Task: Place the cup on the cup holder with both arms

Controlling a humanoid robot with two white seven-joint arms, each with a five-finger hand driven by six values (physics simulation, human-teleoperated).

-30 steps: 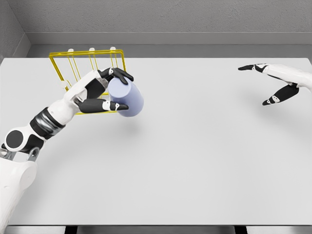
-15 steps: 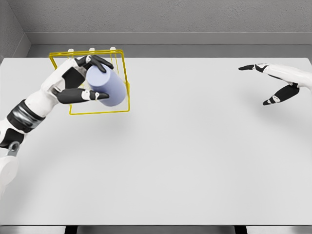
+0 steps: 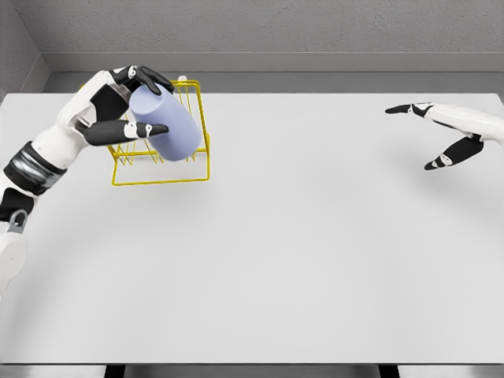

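The left hand (image 3: 118, 106), fingers wrapped round the tilted cup (image 3: 164, 124), holds it over the yellow rack (image 3: 161, 161) on the desk (image 3: 315, 236); placing step, so next lower it squarely onto a peg.

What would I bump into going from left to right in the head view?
Left hand → lavender cup held over the yellow wire cup holder → bare white table → right hand, open.
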